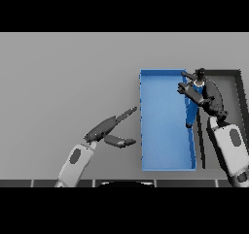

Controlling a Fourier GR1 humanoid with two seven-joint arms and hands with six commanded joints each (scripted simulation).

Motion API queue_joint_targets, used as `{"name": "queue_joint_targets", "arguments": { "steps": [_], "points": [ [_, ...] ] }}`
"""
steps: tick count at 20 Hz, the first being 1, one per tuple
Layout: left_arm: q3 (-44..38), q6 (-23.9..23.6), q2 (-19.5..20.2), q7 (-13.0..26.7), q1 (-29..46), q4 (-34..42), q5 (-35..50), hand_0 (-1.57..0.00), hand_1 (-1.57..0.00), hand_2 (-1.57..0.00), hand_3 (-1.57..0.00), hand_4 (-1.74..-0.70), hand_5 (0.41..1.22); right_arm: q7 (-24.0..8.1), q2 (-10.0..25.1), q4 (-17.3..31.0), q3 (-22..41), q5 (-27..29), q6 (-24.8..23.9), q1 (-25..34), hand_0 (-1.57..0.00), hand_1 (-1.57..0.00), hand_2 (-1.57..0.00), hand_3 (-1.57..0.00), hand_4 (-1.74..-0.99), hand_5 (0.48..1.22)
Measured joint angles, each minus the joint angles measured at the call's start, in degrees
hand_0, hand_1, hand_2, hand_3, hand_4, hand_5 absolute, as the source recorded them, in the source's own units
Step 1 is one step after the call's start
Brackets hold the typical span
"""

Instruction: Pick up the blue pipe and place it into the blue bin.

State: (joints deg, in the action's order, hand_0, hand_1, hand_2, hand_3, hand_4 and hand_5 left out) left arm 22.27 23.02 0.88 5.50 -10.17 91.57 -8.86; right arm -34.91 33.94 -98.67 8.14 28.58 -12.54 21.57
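Pipe (pixel 191 112) in right hand (pixel 197 93), hanging over the bin (pixel 165 167) — placing step.
Right hand's fingers are curled round the pipe's top end; pipe hangs roughly upright below the hand, just inside the bin's right wall, and I can't tell if its lower end touches the floor yet. Dark tray (pixel 239 87) sits just right of the hand, beside the bin. Judgement: pick is done, drop-off remains. Next move calls for nudging a bit further left of that wall, lowering, then uncurling the fingers. Risk: pipe catches the rim and tips outward. Left hand (pixel 113 126) idle, fingers straight, left of the bin.
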Motion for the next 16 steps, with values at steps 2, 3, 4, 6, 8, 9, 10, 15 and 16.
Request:
{"name": "queue_joint_targets", "arguments": {
  "steps": [2, 3, 4, 6, 8, 9, 10, 15, 16],
  "points": [
    [0.07, -0.32, -0.37, 0.6, -0.43, 0.0, -0.16, 0.0, 0.0, 0.0, 0.0, -0.89, 0.42, 0.0, 2.59, 0.41, 4.78, 1.51, -4.93, -1.28, -1.57, -1.57, -1.57, -1.13, -1.741, 1.221],
    [-0.15, -0.31, 0.08, 0.19, -0.37, 0.03, -0.23, 0.0, 0.0, 0.0, 0.0, -0.88, 0.42, 0.01, 4.78, 1.4, 7.37, 2.0, -6.63, -1.5, -1.57, -1.57, -1.57, -1.02, -1.741, 1.221],
    [-0.25, -0.05, 0.48, -0.49, 0.08, 0.1, -0.03, 0.0, 0.0, 0.0, 0.0, -0.88, 0.421, 0.02, 7.65, 1.47, 10.01, 3.35, -9.0, -1.8, -1.57, -1.57, -1.57, -0.91, -1.741, 1.221],
    [-0.14, 0.25, 0.44, 0.12, -0.08, 0.61, 0.31, 0.0, 0.0, 0.0, 0.0, -0.88, 0.421, 1.17, 9.33, 2.65, 13.78, 3.69, -12.45, -0.23, -1.46, -1.34, -1.34, -0.79, -1.678, 1.221],
    [0.29, 0.19, 0.37, 0.02, 0.24, 0.75, -0.07, 0.0, 0.0, 0.0, 0.0, -0.88, 0.422, 1.38, 11.19, 5.1, 17.79, 5.49, -15.07, 2.26, -0.94, -0.85, -0.86, -0.5, -1.503, 1.221],
    [0.59, -0.17, 0.24, 0.0, 0.68, 1.14, -0.42, 0.0, 0.0, 0.0, 0.0, -0.88, 0.425, 1.63, 11.92, 6.43, 19.4, 5.47, -15.07, 3.21, -0.75, -0.68, -0.68, -0.4, -1.413, 1.221],
    [0.32, -0.18, 0.35, 0.14, 0.41, 1.34, -0.18, 0.0, 0.0, 0.0, 0.0, -0.88, 0.427, 1.8, 13.17, 6.81, 21.24, 6.7, -15.05, 3.9, -0.6, -0.55, -0.55, -0.32, -1.337, 1.221],
    [0.36, -0.34, 0.45, 0.93, 0.81, 1.59, -0.15, 0.0, 0.0, 0.0, 0.0, -0.89, 0.428, -0.04, 19.11, 9.34, 32.92, 9.8, -8.59, 9.14, -0.2, -0.18, -0.18, -0.1, -1.11, 0.979],
    [0.4, -0.25, 0.42, 0.9, 0.83, 1.53, -0.1, 0.0, 0.0, 0.0, 0.0, -0.89, 0.428, -0.04, 20.09, 10.05, 34.67, 10.8, -8.38, 9.86, -0.16, -0.14, -0.14, -0.08, -1.083, 0.934]
  ]
}}
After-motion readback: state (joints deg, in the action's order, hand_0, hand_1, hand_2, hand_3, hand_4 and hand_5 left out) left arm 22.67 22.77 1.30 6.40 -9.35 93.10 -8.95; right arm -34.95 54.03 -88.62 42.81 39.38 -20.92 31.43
